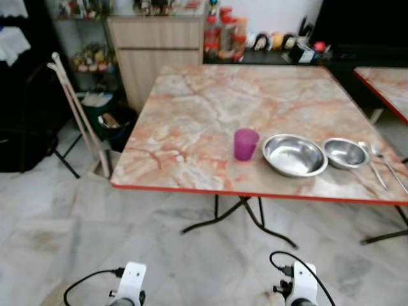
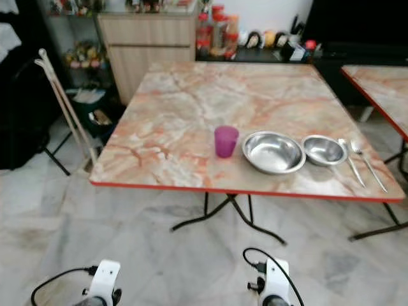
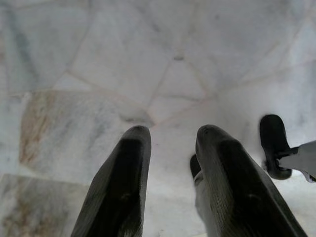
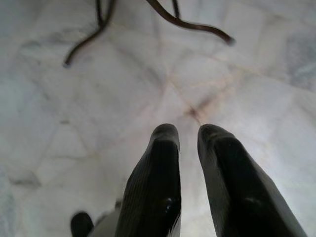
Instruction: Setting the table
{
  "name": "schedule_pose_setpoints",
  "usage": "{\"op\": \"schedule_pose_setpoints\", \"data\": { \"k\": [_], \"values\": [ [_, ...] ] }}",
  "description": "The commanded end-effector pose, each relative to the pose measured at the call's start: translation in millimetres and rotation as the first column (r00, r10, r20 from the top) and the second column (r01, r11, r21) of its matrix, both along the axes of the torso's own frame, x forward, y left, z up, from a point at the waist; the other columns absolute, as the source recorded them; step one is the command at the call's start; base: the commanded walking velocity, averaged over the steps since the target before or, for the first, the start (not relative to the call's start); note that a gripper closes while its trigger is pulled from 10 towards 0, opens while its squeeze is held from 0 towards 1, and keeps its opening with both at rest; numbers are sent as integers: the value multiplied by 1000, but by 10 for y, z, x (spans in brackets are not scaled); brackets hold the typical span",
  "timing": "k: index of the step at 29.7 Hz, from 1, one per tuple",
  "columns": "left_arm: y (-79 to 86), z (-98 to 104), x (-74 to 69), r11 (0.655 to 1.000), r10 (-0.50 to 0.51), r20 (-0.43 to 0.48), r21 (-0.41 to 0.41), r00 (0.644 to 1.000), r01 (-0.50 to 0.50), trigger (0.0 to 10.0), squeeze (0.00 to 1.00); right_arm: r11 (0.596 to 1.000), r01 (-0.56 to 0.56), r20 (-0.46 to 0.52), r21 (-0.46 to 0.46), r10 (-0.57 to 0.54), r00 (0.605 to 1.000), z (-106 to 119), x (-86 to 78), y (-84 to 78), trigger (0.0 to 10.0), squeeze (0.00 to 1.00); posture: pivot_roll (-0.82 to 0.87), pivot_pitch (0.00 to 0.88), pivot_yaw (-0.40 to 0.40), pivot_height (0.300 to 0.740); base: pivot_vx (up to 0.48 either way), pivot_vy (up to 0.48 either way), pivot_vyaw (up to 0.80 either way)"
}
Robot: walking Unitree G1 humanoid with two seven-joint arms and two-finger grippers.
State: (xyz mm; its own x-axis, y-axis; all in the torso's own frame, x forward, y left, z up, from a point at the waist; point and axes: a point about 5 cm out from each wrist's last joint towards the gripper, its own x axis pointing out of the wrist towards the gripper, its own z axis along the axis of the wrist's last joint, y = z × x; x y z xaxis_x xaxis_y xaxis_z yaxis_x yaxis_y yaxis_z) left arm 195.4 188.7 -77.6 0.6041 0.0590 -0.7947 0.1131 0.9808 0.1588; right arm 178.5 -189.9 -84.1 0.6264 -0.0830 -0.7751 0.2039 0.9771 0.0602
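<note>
A marble-topped table [image 1: 191, 121] with a red edge stands ahead of me. Near its front edge a purple cup [image 1: 246, 143] stands upright. To the right of it sit a large steel bowl [image 1: 294, 155] and a smaller steel bowl [image 1: 345, 153], touching or nearly so. A spoon [image 1: 371, 162] and a second utensil [image 1: 389, 167] lie beside the small bowl. Both arms hang low, far from the table. My left gripper [image 3: 173, 131] points at the floor, open and empty. My right gripper [image 4: 189, 129] also faces the floor, its fingers slightly apart and empty.
Black table legs [image 1: 242, 217] spread over the pale tiled floor [image 1: 95, 229]. White poles [image 1: 76, 108] lean at the left beside clutter. A wooden cabinet [image 1: 156, 51] and bottles [image 1: 220, 35] stand behind the table. A second table [image 1: 386, 83] is at the right.
</note>
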Motion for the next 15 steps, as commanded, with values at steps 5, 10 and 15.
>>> {"op": "schedule_pose_setpoints", "data": {
  "k": [5,10,15],
  "values": [
    [-25,-19,-23,1000,-6,-21,-4,1000,6,10000,0,1000,6,17,-12,-6,1000,32,55,-35,10000,0,-29,0,-2,740,0,-146,0],
    [-32,-18,-20,1000,-14,-21,0,1000,14,10000,0,1000,6,13,-15,-6,1000,28,48,-39,10000,0,-29,0,-3,740,0,0,0],
    [-27,-22,-27,1000,-13,-25,4,1000,13,10000,0,1000,6,12,-14,-6,1000,26,43,-33,10000,0,-30,0,-1,740,0,-319,0]
  ]
}}
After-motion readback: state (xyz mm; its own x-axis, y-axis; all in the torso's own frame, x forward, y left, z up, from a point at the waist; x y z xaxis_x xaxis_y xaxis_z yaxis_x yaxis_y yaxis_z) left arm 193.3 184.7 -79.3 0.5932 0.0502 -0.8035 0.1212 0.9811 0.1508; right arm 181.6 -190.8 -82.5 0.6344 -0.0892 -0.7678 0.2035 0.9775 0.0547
